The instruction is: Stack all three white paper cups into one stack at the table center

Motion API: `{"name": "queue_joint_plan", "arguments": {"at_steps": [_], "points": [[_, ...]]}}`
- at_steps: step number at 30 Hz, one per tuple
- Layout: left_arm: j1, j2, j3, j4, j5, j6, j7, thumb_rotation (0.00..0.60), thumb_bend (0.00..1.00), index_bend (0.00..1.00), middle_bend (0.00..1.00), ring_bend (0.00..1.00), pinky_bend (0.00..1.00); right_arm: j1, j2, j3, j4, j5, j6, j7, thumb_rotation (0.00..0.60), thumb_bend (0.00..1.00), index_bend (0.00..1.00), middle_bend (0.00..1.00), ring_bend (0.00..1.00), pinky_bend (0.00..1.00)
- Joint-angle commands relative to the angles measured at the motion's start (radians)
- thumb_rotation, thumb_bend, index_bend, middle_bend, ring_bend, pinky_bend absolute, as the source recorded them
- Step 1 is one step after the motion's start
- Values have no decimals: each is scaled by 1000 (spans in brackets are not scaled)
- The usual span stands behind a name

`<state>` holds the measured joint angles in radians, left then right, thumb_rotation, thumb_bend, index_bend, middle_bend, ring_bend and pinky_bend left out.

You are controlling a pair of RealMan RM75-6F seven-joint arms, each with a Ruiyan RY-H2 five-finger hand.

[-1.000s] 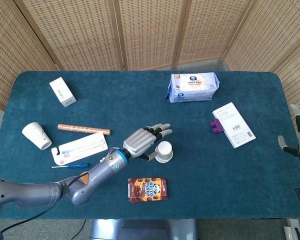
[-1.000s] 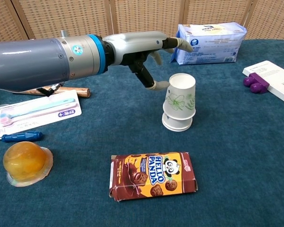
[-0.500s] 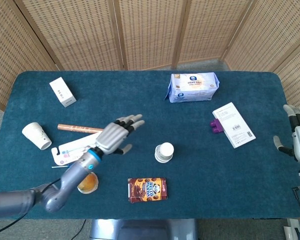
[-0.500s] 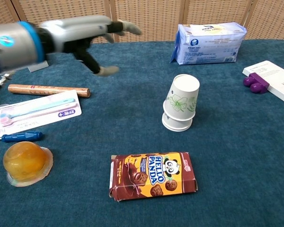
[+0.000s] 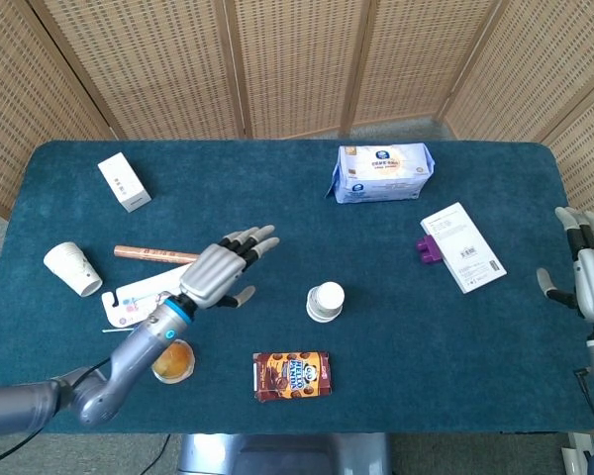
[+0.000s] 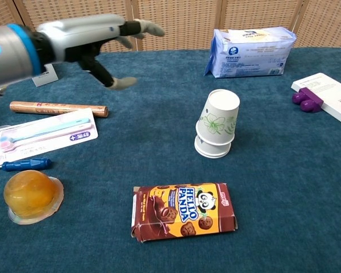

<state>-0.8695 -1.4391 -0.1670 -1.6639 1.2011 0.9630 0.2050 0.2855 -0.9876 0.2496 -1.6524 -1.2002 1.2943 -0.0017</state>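
Two white paper cups stand nested upside down as a stack [image 5: 325, 301] [image 6: 217, 130] near the table center, the upper one tilted to one side. A third white cup [image 5: 71, 269] lies on its side at the table's left edge, seen only in the head view. My left hand [image 5: 224, 269] [image 6: 99, 40] hovers open, fingers spread, left of the stack and apart from it. My right hand [image 5: 581, 276] is at the table's right edge, fingers apart, holding nothing.
A Hello Panda box [image 6: 183, 211] lies in front of the stack. A toothbrush pack [image 6: 42, 138], brown tube [image 6: 58, 108], blue pen [image 6: 25, 165] and jelly cup [image 6: 31, 196] sit at left. A tissue pack [image 5: 383, 172], white box [image 5: 123, 183] and white booklet with a purple item [image 5: 460, 246] lie farther off.
My left hand let go of the stacked cups and swung left, away from the stack; it is still moving. The upper cup stays tilted.
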Motion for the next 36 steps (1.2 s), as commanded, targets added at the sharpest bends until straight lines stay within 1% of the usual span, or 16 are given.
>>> {"name": "queue_joint_plan", "arguments": {"at_steps": [1, 9, 19, 25, 36], "points": [[-45, -67, -41, 55, -29, -36, -2, 600, 464, 25, 0, 0, 135, -4, 5, 0, -2, 3, 2, -1, 600, 391, 0, 105, 0, 504], [-135, -208, -96, 177, -57, -98, -14, 600, 464, 28, 0, 0, 130, -22, 22, -3, -14, -1, 18, 13, 600, 392, 0, 106, 0, 504], [-195, -308, -117, 293, -81, -147, -30, 600, 463, 28, 0, 0, 127, -30, 30, -3, -14, -3, 23, 23, 600, 392, 0, 106, 0, 504], [-204, -324, -110, 320, -79, -154, -26, 600, 462, 29, 0, 0, 126, -36, 26, -6, -7, -5, 25, 31, 600, 391, 0, 106, 0, 503], [-181, -295, -71, 292, -117, -156, 29, 600, 463, 1, 0, 0, 120, -30, 22, -2, -10, -2, 21, 22, 600, 391, 0, 105, 0, 503]]}}
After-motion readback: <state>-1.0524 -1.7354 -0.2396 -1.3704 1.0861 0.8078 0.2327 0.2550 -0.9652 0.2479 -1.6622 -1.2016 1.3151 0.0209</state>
